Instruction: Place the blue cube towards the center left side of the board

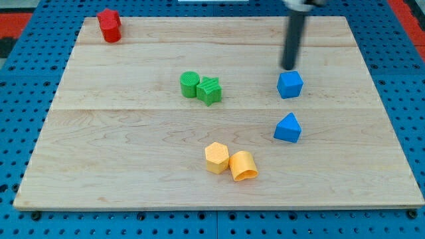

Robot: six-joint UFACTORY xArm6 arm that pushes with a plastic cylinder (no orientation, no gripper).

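The blue cube (290,85) sits on the wooden board (133,146) right of centre. My tip (289,68) is just above it in the view, very close to its top edge, touching or nearly so. A second blue block, a wedge-like shape (288,128), lies below the cube in the view.
A green cylinder (189,84) and a green star (209,90) touch each other near the board's centre. A yellow hexagonal block (216,158) and a yellow arch-like block (244,166) sit together at lower centre. A red block (109,26) stands at the top left corner.
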